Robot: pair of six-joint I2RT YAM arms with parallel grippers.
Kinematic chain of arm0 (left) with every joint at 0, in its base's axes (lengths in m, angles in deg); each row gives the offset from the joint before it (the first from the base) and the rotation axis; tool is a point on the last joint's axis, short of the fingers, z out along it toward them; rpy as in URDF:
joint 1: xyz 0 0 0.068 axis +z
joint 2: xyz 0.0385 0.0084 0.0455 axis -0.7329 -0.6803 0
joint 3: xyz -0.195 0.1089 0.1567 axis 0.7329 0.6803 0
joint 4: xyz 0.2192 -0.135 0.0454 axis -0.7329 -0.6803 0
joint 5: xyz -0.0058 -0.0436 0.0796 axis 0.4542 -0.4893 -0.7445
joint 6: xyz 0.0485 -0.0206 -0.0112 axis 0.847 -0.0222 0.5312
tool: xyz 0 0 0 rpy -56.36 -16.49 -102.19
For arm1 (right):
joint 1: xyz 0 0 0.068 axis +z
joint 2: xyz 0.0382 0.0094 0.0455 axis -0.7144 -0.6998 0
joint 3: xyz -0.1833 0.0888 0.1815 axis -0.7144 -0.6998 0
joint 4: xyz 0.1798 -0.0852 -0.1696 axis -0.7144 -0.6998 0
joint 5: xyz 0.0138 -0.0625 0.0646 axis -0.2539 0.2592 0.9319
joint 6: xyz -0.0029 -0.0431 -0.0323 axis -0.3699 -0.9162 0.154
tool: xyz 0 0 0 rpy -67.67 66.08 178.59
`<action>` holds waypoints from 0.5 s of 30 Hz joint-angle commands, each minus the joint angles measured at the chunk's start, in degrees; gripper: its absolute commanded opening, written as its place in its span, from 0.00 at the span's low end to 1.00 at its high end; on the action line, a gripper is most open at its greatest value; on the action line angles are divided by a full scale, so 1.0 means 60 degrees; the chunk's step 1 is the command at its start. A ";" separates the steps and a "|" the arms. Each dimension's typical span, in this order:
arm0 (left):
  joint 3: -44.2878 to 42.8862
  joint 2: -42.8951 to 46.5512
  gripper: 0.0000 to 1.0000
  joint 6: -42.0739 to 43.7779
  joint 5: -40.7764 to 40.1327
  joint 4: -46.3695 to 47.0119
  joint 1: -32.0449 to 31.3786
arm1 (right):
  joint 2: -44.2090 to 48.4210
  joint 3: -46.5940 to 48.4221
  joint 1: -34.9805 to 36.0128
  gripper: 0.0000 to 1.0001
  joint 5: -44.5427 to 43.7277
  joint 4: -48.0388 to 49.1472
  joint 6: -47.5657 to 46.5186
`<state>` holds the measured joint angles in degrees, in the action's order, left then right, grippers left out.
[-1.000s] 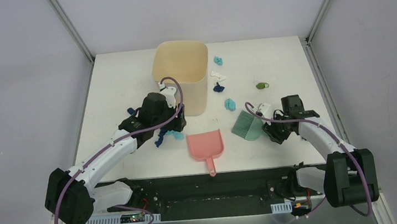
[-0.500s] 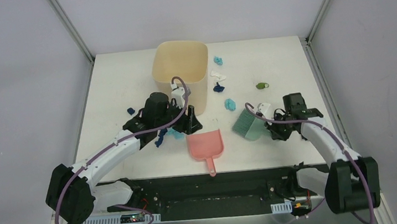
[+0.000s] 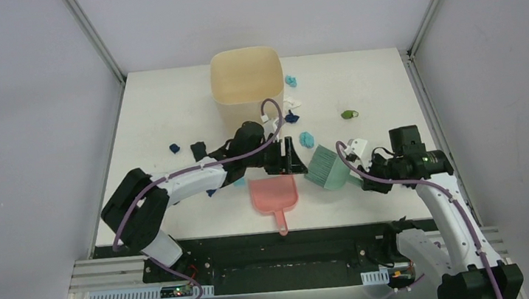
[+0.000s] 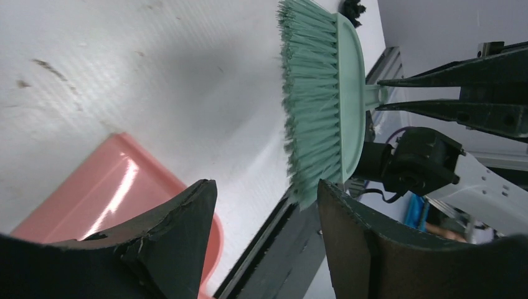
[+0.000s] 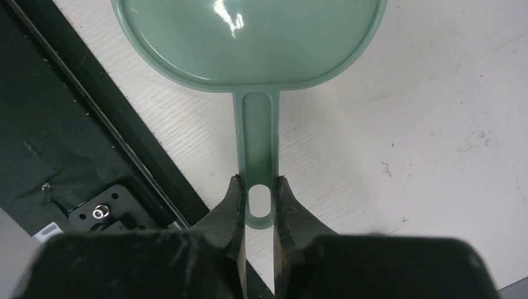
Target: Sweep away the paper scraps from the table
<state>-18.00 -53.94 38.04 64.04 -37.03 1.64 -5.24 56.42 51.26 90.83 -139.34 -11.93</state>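
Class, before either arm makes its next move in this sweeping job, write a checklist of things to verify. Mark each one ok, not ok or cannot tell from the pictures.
1. The right gripper is shut on the handle of the green plastic hand brush: ok.
2. The left gripper has its jaws open, ready to take the pink plastic dustpan: ok.
3. The dustpan is gripped: not ok, it lies free on the white table.
4. The small crumpled paper scraps are off the table: not ok, several lie around the beige bin.
5. The brush bristles touch the table: cannot tell.
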 commanded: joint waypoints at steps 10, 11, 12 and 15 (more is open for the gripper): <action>-0.0703 -0.0728 0.36 -0.1425 0.0962 0.2056 -0.0632 | 0.0559 0.0358 0.0298 0.00 0.0727 -0.0583 -0.0195; -0.0665 -0.0733 0.32 -0.1482 0.1088 0.2194 -0.0648 | 0.0591 0.0374 0.0312 0.00 0.0748 -0.0531 -0.0155; -0.0629 -0.0752 0.28 -0.1552 0.1191 0.2304 -0.0653 | 0.0639 0.0402 0.0329 0.00 0.0787 -0.0495 -0.0099; -0.0426 -0.0730 0.15 -0.1685 0.1167 0.2521 -0.0717 | 0.0704 0.0585 0.0345 0.00 0.0926 -0.0451 0.0037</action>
<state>-21.72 -58.44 30.08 68.89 -28.12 -1.95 -2.20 57.34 52.75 92.84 -143.39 -12.14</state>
